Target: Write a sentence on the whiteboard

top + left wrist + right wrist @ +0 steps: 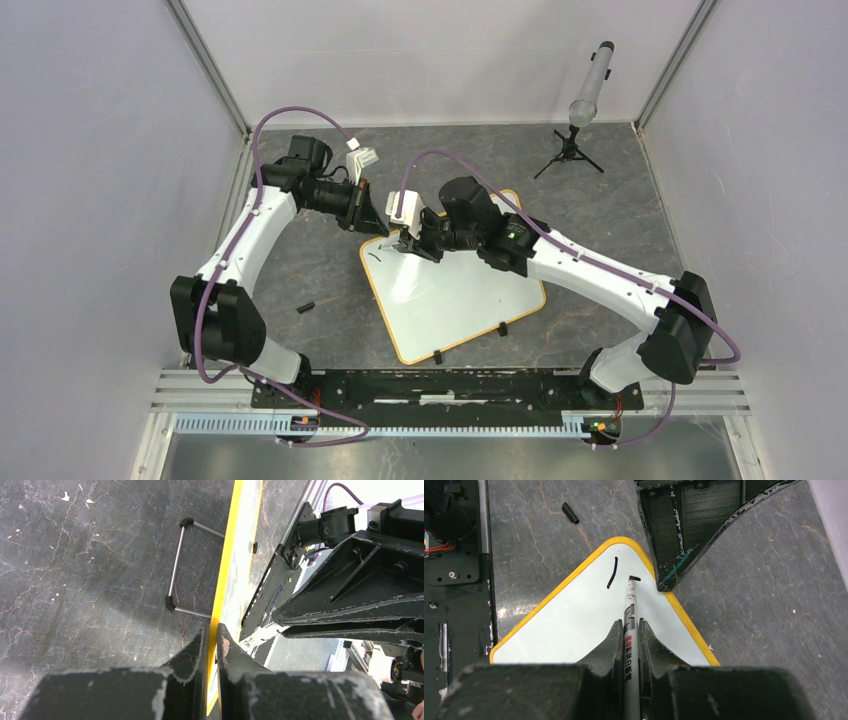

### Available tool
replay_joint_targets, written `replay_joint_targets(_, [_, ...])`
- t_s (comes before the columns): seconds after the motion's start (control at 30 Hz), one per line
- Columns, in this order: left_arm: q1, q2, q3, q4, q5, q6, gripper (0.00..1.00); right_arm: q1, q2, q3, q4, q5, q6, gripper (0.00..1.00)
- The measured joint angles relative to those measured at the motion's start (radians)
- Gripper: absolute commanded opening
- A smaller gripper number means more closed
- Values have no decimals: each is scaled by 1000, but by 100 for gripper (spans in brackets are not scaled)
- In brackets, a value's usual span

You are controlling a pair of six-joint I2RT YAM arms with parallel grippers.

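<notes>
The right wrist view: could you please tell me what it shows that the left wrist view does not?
Right wrist only: two black strokes on the glossy yellow-framed whiteboard; a small black cylinder on the dark marbled table. Left wrist only: a silver wire bracket with black corners. Both: whiteboard, table, the right gripper shut on a grey-white marker, and the left gripper pinching the frame.
</notes>
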Motion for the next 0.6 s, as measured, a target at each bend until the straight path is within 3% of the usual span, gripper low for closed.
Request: replay_joint_targets(0.6, [0, 0, 0, 0, 1, 0, 2, 26, 0, -20, -6, -21, 0, 0])
